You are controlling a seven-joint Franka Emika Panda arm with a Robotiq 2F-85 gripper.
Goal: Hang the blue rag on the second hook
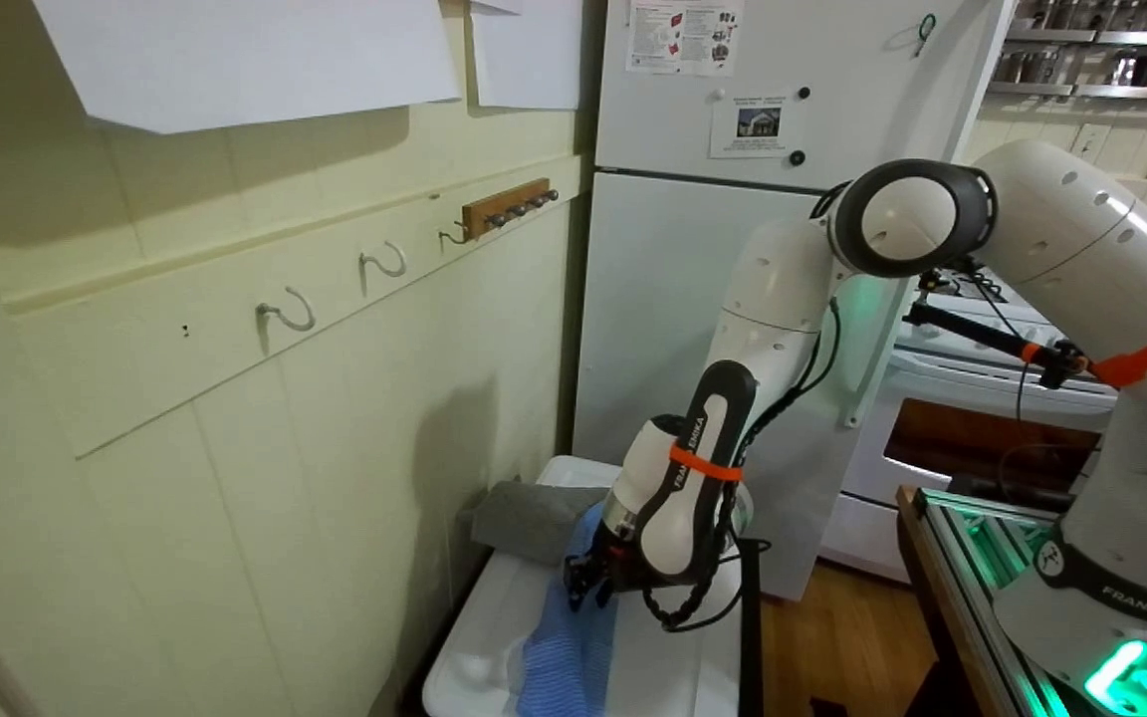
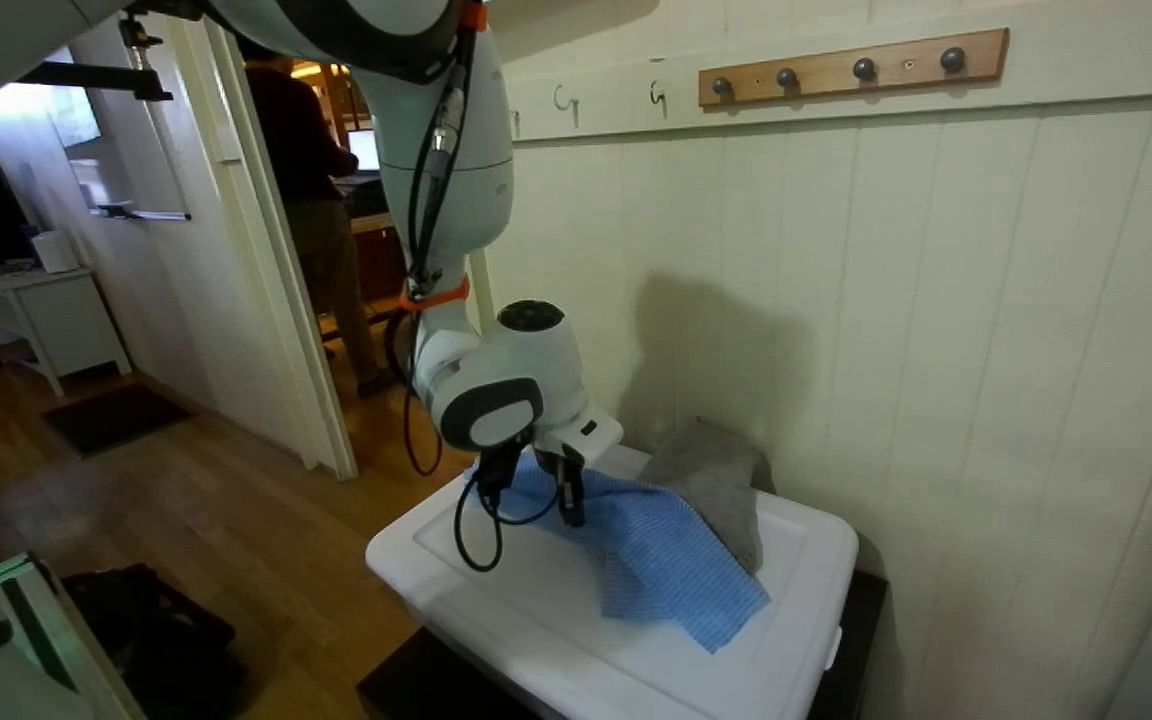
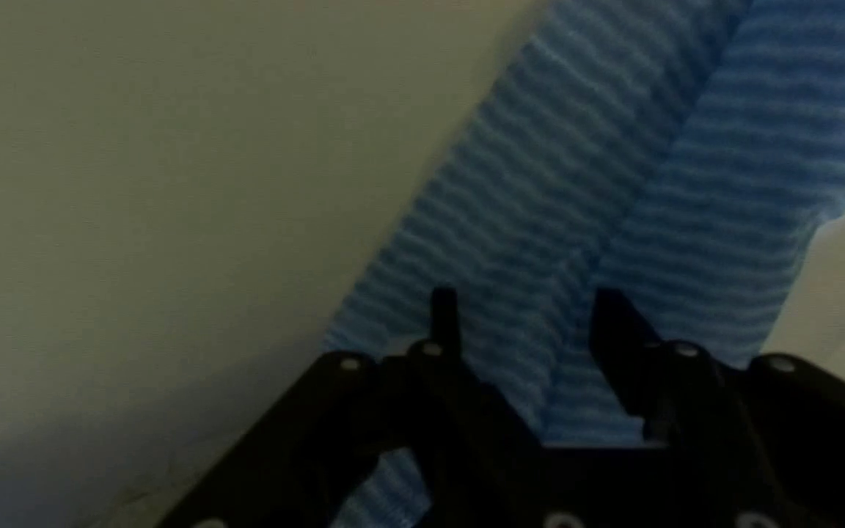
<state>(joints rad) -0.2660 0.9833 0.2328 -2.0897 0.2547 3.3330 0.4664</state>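
On the worktop [image 2: 556,600] lies the blue rag [image 2: 676,560], fingers [image 3: 445,323] spread astride a ridge in it, a gap only the wrist view shows clearly. The reach looks done; pinch, lift and hang all remain, I'd judge. High on the left in an exterior view, unseen from the wrist, the second hook [image 1: 389,272] waits bare.

The white arm [image 1: 775,284] bends at its elbow [image 1: 910,217] and slopes down; its black pincer [image 3: 527,315] points downward, fingers [image 3: 445,319] spread apart.
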